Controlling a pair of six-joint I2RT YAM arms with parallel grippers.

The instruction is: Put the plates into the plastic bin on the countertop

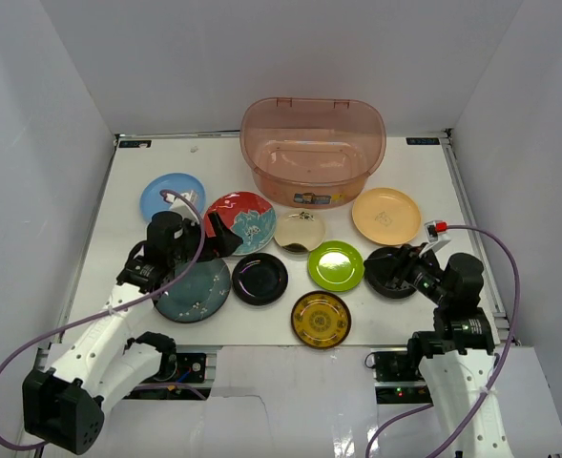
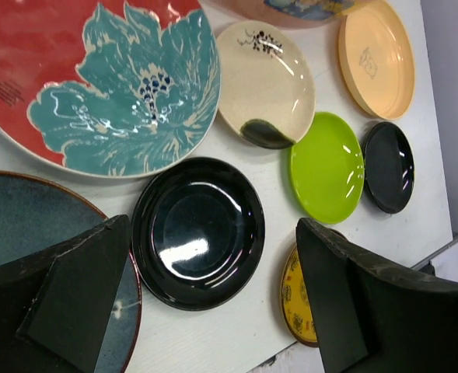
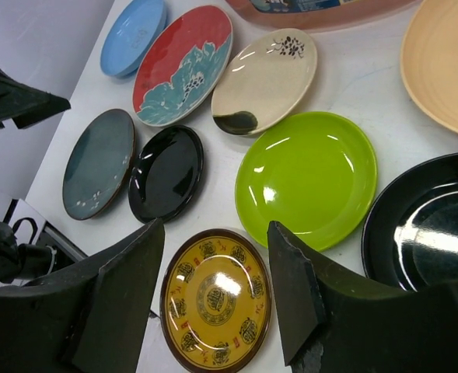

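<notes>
Nine plates lie on the white countertop: light blue, red floral, cream, pale orange, lime green, a black one, a second black one, gold and dark teal. The plastic bin stands empty at the back. My left gripper is open and empty, above the red floral plate's near edge; its wrist view shows the black plate between the fingers. My right gripper is open and empty over the right black plate, facing the gold plate.
White walls enclose the table on three sides. Metal frame edges run along the front, close in front of the gold plate. Purple cables loop from both arms.
</notes>
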